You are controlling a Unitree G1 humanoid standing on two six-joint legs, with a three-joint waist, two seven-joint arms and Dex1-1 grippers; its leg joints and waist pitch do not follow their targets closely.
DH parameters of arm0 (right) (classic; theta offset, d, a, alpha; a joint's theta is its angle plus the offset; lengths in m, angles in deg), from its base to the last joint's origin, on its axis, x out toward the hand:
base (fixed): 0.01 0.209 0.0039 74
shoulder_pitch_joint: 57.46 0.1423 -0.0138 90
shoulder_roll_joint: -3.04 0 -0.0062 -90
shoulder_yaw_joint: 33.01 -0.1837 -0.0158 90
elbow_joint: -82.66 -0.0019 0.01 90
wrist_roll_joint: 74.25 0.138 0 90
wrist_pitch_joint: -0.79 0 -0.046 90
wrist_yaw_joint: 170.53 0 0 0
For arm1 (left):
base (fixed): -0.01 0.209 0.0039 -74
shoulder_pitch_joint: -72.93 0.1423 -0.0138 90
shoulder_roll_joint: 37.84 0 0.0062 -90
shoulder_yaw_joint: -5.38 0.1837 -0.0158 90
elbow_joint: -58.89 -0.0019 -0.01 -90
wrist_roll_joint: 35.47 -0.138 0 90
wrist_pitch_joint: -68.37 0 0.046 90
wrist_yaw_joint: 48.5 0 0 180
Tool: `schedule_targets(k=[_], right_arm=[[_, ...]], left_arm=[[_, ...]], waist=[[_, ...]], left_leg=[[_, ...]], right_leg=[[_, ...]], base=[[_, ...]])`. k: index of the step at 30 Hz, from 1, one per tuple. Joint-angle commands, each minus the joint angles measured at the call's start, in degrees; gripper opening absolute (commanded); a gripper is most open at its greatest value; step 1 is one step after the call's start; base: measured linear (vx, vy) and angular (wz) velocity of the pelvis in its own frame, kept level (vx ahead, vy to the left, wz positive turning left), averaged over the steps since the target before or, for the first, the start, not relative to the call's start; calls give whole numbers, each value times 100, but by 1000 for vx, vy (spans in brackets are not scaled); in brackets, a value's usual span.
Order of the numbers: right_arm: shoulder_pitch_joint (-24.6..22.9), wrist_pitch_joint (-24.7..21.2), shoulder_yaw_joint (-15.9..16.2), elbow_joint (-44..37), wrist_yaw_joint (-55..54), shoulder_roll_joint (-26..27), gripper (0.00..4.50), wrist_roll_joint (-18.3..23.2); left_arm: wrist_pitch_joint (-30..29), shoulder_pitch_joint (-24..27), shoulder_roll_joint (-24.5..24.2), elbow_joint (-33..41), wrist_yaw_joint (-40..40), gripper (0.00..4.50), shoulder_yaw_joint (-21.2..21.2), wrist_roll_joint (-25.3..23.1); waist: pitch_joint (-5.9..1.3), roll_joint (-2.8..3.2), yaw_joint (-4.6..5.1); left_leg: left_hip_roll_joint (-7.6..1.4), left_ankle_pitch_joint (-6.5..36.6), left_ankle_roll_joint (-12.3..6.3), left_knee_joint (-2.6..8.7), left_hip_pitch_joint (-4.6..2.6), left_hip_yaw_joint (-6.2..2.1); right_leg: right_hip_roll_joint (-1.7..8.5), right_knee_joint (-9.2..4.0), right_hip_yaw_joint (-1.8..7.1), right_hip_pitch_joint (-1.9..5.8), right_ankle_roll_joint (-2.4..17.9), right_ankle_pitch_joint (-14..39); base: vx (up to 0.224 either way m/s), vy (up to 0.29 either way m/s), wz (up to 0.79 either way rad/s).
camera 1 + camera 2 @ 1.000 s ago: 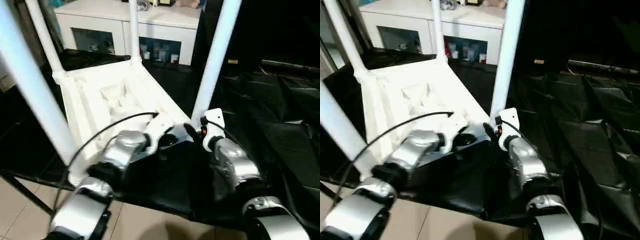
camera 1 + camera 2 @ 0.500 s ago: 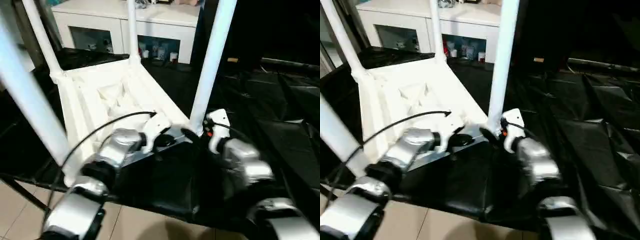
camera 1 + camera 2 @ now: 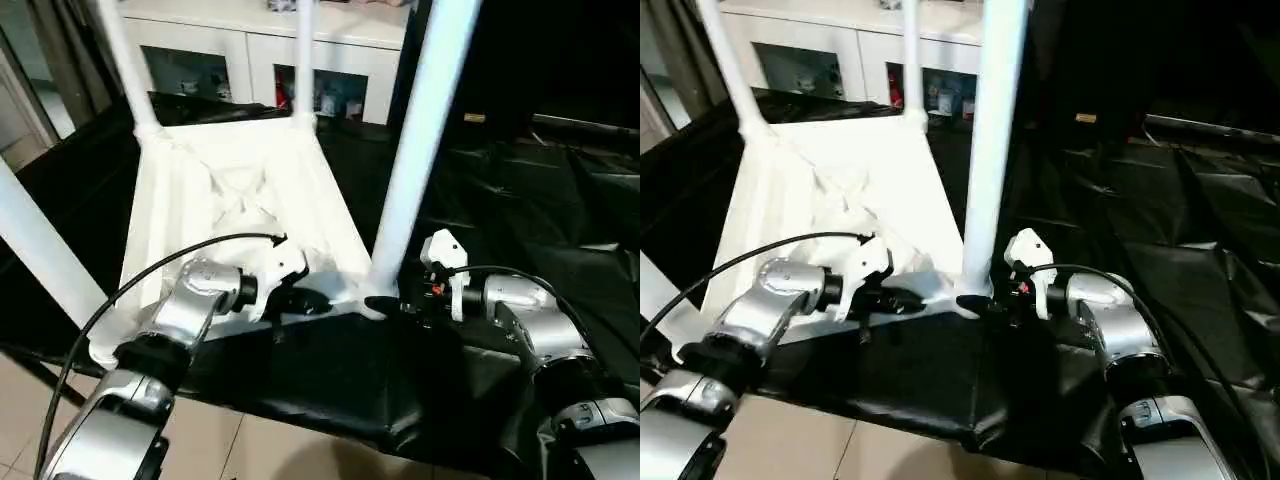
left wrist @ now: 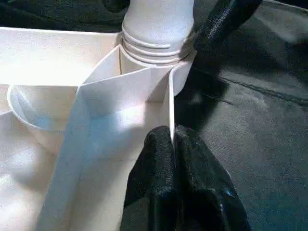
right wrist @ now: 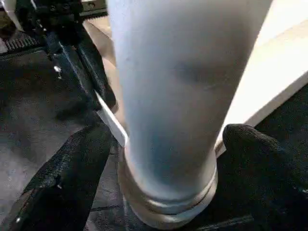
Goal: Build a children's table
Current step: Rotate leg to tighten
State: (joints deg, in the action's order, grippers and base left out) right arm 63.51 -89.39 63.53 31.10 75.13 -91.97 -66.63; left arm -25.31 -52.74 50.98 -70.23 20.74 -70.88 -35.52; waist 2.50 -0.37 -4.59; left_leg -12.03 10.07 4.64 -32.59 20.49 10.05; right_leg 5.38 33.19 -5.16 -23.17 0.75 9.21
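The white tabletop (image 3: pixel 240 190) lies upside down on black sheeting, ribbed side up, with four white legs standing in its corner sockets. My left gripper (image 4: pixel 172 137) is shut on the thin rim wall beside the near right socket, also seen from above as the left gripper (image 3: pixel 318 300). The near right leg (image 3: pixel 415 160) rises from that socket. My right gripper (image 3: pixel 385 303) is open at the leg's base, one black finger (image 5: pixel 72 168) on each side, with a small gap to the leg (image 5: pixel 173 96).
A white glass-doored cabinet (image 3: pixel 250 40) stands behind the table. Wrinkled black sheeting (image 3: pixel 560 200) covers the work surface to the right. The surface's front edge drops to tiled floor (image 3: pixel 250 450). A black cable (image 3: pixel 150 275) loops over my left forearm.
The head camera has shifted. My right forearm has swung out to the right and its fingers now sit slightly higher, around the near right leg's base. The left gripper stays on the rim.
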Motion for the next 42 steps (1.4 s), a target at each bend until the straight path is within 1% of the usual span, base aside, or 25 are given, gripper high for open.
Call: schedule_targets(k=[1, 4, 5, 9, 10, 12, 13, 14, 19, 21, 22, 23, 25, 26, 27, 28, 29, 30, 31, 32, 33, 36, 37, 38, 42], right_arm=[[23, -53, 74, -15, 46, -4, 380, -12], [49, -22, 82, 65, 11, 29, 359, -23], [49, -50, 76, 71, 38, 34, 334, -6], [52, -66, 78, 100, 96, 37, 315, -30], [51, -70, 79, 103, 95, 34, 292, -22], [48, -78, 76, 104, 81, 35, 287, -4], [55, -78, 72, 117, 64, 42, 282, -2], [59, -77, 67, 128, 39, 48, 271, -7], [27, -112, 48, 162, -96, 119, 264, -25], [13, -133, -21, 278, -580, 243, 263, -114], [37, -113, -73, 417, -1015, 339, 262, -209], [101, -112, -164, 658, -1799, 520, 255, -360], [129, -118, -196, 749, -2115, 595, 249, -420], [176, -300, -379, 893, -2896, 887, 245, -392], [176, -300, -379, 893, -2896, 887, 245, -392], [196, -390, -463, 935, -3288, 1038, 243, -382], [222, -504, -540, 988, -3712, 1209, 243, -375], [244, -587, -575, 1025, -3989, 1353, 243, -382], [254, -589, -584, 1037, -4100, 1427, 243, -388], [288, -498, -587, 1075, -4342, 1624, 243, -418], [322, -292, -493, 1074, -4389, 1805, 243, -484], [363, -49, -372, 1078, -4370, 1890, 243, -574], [388, -30, -440, 1085, -4338, 1906, 243, -488], [405, -29, -493, 1088, -4316, 1919, 279, -419], [437, 12, -687, 949, -3838, 1780, 307, -173]], left_arm=[[-6, 89, 54, 46, 47, 0, 8, 165], [-28, 103, 49, 78, 59, 0, -8, 163], [-36, 108, 48, 89, 62, 0, -14, 163], [-81, 124, 39, 142, 50, 0, -21, 157], [-94, 129, 35, 159, 45, 0, -18, 159], [-102, 133, 32, 172, 34, 0, -16, 160], [-99, 124, 32, 159, 31, 0, -19, 159], [-96, 117, 32, 146, 28, 0, -21, 157], [-81, 89, 86, 69, -70, 0, -21, 114], [-78, 27, 212, -45, -414, 0, -20, 4], [-84, -26, 309, -142, -663, 0, 0, -89], [-137, -126, 498, -318, -1089, 0, 32, -233], [-168, -168, 579, -392, -1263, 0, 41, -286], [-329, -322, 833, -610, -1726, 0, 75, -413], [-329, -322, 833, -610, -1726, 0, 75, -413], [-393, -417, 964, -736, -2020, 0, 77, -481], [-476, -524, 1117, -870, -2309, 0, 69, -528], [-546, -609, 1242, -969, -2503, 0, 71, -555], [-562, -650, 1301, -1017, -2596, 0, 75, -572], [-586, -759, 1452, -1148, -2813, 0, 89, -622], [-557, -862, 1567, -1280, -3008, 0, 122, -709], [-441, -934, 1580, -1394, -3109, 0, 170, -805], [-407, -944, 1572, -1418, -3114, 0, 161, -815], [-387, -951, 1569, -1433, -3121, 0, 151, -820], [-242, -915, 1443, -1425, -2933, 0, 106, -768]], waist=[[-368, -60, -16], [-371, -59, -25], [-373, -59, -28], [-380, -48, -34], [-379, -50, -34], [-376, -50, -31], [-378, -27, -35], [-376, -42, -28], [-377, -55, -27], [-370, -67, -25], [-352, -68, -8], [-327, -53, 11], [-314, -71, 36], [-311, -76, 66], [-306, -70, 75], [-307, -66, 86], [-305, -37, 134], [-305, -26, 140], [-313, -49, 152], [-311, -13, 158], [-310, -20, 174], [-316, -19, 183], [-314, -23, 188], [-312, -27, 191], [-318, -58, 176]], left_leg=[[-133, 1007, -478, 316, -18, 43], [-132, 970, -465, 315, -17, 41], [-132, 963, -465, 314, -18, 41], [-134, 914, -477, 308, -18, 41], [-134, 915, -479, 308, -20, 43], [-129, 943, -481, 307, -22, 47], [-127, 954, -470, 308, -24, 43], [-125, 969, -464, 308, -20, 45], [-123, 970, -456, 306, -20, 46], [-122, 987, -437, 311, -17, 43], [-116, 1070, -387, 323, -20, 40], [-100, 1252, -289, 338, -50, 35], [-77, 1505, -136, 354, -76, 17], [-64, 1563, -81, 359, -75, 13], [-60, 1611, -65, 362, -92, 12], [-62, 1683, -58, 364, -100, 1], [-51, 1767, -38, 371, -76, -15], [-53, 1842, -33, 373, -105, -15], [-52, 1917, -30, 372, -117, -24], [-47, 1931, -30, 381, -98, -35], [-38, 2065, -32, 380, -104, -37], [-37, 2152, -85, 385, -90, -45], [-40, 2190, -101, 388, -91, -45], [-35, 2224, -126, 383, -95, -43], [-51, 2136, -197, 392, -67, -46]], right_leg=[[274, -267, 244, 336, 1437, 983], [278, -262, 244, 335, 1417, 976], [279, -259, 245, 337, 1410, 971], [280, -247, 245, 342, 1428, 885], [276, -247, 245, 339, 1434, 870], [271, -252, 244, 336, 1433, 893], [272, -253, 245, 337, 1426, 917], [269, -259, 244, 340, 1415, 936], [269, -257, 246, 342, 1407, 954], [276, -267, 248, 336, 1374, 1064], [277, -297, 247, 321, 1311, 1273], [287, -353, 250, 294, 1217, 1660], [291, -412, 244, 288, 1012, 2247], [272, -436, 246, 273, 893, 2433], [273, -460, 245, 259, 847, 2537], [279, -473, 237, 252, 812, 2632], [263, -494, 225, 251, 711, 2757], [256, -518, 220, 229, 698, 2801], [255, -528, 208, 224, 682, 2810], [255, -528, 203, 239, 676, 2792], [245, -567, 184, 222, 613, 2879], [255, -581, 180, 224, 619, 2842], [252, -579, 180, 219, 633, 2821], [247, -581, 179, 218, 634, 2839], [261, -568, 186, 233, 677, 2752]], base=[[0, 0, 0], [0, 0, 0], [0, 0, 0], [0, 0, 0], [0, 0, 0], [0, 0, 0], [0, 0, 0], [0, 0, 0], [0, 0, 0], [0, 0, 0], [0, 0, 0], [0, 0, 0], [0, 0, 0], [0, 0, 0], [0, 0, 0], [0, 0, 0], [0, 0, 0], [0, 0, 0], [0, 0, 0], [0, 0, 0], [0, 0, 0], [0, 0, 0], [0, 0, 0], [0, 0, 0], [0, 0, 0]])
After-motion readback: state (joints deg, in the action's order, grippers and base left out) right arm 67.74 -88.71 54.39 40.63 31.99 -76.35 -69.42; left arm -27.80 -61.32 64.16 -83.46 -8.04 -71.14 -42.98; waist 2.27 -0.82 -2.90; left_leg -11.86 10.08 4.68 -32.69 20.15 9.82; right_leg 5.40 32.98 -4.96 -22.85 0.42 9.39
